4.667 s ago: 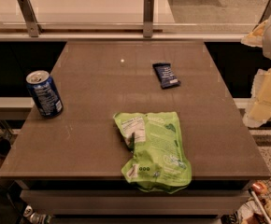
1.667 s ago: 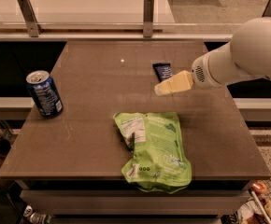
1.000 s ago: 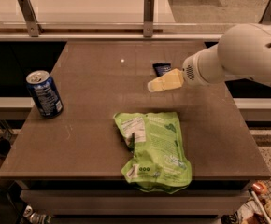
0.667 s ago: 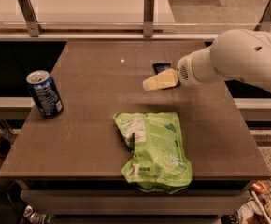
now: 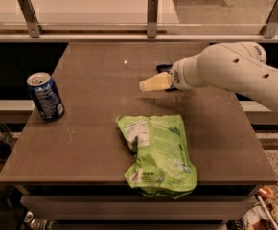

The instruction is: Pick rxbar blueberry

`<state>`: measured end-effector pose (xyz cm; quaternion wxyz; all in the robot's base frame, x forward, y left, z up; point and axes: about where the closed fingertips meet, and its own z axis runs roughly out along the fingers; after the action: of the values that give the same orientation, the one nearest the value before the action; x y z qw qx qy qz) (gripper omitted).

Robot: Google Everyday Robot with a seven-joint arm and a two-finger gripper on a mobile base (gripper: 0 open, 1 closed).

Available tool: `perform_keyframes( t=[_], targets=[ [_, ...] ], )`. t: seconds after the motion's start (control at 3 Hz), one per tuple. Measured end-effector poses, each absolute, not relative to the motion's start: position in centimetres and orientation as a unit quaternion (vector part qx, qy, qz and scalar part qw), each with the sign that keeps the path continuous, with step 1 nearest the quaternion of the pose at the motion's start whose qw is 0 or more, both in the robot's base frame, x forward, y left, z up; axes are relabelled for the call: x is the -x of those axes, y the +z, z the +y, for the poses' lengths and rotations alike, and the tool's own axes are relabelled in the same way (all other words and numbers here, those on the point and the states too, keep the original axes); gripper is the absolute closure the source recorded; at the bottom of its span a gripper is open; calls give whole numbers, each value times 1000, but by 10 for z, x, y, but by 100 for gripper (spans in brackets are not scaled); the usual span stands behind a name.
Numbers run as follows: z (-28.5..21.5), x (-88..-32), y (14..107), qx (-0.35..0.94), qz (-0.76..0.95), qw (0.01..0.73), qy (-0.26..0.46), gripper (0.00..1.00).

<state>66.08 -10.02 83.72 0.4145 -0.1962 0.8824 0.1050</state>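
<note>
A small, flat, dark navy snack bar (image 5: 163,67) lies on the desk (image 5: 91,128), mostly hidden just behind the pale gripper (image 5: 146,85). I cannot tell whether the gripper is spread. A crinkled green bag (image 5: 158,152) lies below the gripper, and a soda can (image 5: 45,96) stands well beyond its tip.

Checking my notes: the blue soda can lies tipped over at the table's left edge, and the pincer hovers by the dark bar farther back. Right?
No: the camera view shows the blue soda can standing upright at the table's left edge. The pincer does hover by the dark bar farther back.
</note>
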Motion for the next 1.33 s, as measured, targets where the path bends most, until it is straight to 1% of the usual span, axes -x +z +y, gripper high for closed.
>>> perform_keyframes(
  t=[0.67, 1.0, 1.33],
  targets=[
    [-112, -696, 811, 175, 888, 417, 88, 0],
    [-116, -703, 806, 170, 889, 416, 84, 18],
    [-116, -703, 809, 170, 889, 416, 84, 40]
  ],
)
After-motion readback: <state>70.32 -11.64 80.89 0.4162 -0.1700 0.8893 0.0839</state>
